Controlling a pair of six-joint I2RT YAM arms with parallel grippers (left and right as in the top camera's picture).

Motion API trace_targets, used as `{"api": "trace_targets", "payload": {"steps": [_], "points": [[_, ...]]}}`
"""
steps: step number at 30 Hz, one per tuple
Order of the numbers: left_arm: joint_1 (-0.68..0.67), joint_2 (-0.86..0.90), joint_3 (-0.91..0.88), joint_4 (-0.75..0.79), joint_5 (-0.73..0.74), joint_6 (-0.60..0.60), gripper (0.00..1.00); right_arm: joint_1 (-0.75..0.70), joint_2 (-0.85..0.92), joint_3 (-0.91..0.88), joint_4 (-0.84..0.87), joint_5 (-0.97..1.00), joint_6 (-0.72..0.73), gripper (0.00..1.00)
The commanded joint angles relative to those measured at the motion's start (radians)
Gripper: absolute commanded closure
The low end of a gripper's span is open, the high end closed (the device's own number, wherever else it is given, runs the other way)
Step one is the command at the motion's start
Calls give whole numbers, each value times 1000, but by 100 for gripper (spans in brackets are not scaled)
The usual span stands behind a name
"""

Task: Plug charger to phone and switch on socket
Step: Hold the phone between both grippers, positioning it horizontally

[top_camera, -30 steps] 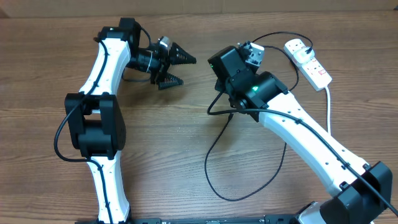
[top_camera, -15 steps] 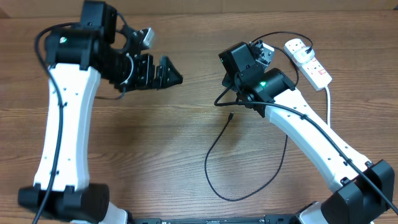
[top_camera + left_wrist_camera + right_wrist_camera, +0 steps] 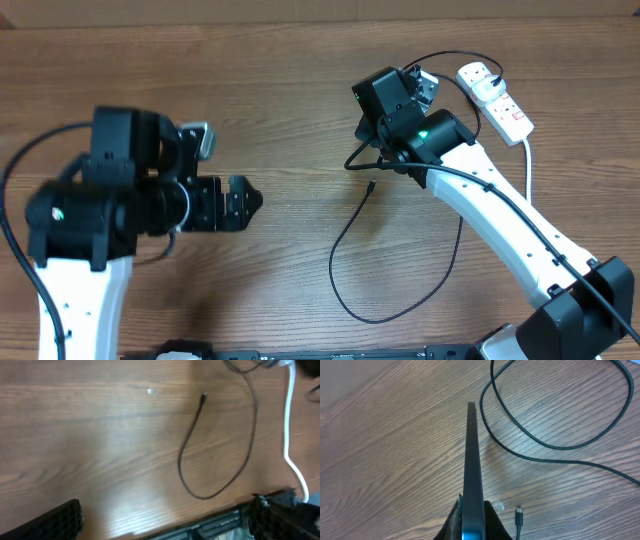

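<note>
Phone, look: seen only edge-on from my right wrist, the phone (image 3: pixel 471 460) is a thin, dark grey strip with one tiny dot near its far end. Neither broad face shows, so I can say nothing of the screen.
Phone, place: its near end sits clamped in my right gripper (image 3: pixel 472 527), over the wooden table (image 3: pixel 280 110). I cannot tell whether it touches the wood. From overhead my own wrist hides it.
Phone, axis: the long axis runs straight out from my fingers, and the slab stands on its thin edge with the broad faces turned to either side.
Right gripper: drawn in narrow on the phone, one dark finger pad (image 3: pixel 452 522) against each face.
Left gripper (image 3: pixel 240 198): spread wide with nothing between the fingers, above bare wood and well apart from the phone.
Charger (image 3: pixel 345 240): thin black cable lying in a loose open loop on the table.
Connector (image 3: pixel 518 512): the free end lies flat on the wood, just beside the gripped end of the phone and apart from it.
Charger, other end: the cable arcs over to the socket (image 3: pixel 497 97); the plug there is probably seated, but it is too small to be sure.
Socket: white block near the table's far right, with red marks on top.
White cord (image 3: pixel 527 165): thicker, trailing from the socket toward my right arm's base.
</note>
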Motion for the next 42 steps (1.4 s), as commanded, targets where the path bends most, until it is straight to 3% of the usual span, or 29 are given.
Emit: {"api": "trace_targets", "payload": {"steps": [1,8,12,16,17,23,27,31,42], "points": [[-1,-99,-190,114,-29,-117,0,-2,-1,6,37,-25,5,96],[-1,-39,-411,445,-10,-465,0,-2,-1,6,98,-127,5,96],[-2,53,-413,602,108,-569,0,-2,-1,6,161,-245,13,96],[-2,146,-413,786,219,-800,0,-2,-1,6,166,-304,235,96],[-2,169,-413,821,225,-905,4,-2,-1,6,166,-319,277,96],[-2,206,-413,872,232,-1279,8,-2,-1,6,166,-437,434,96],[-2,206,-413,928,278,-1453,9,-2,-1,6,166,-531,619,96],[-2,206,-413,949,288,-1629,16,-2,-1,6,167,-659,713,96],[-2,206,-413,989,367,-1707,20,-2,-1,6,213,-848,797,96]]}}
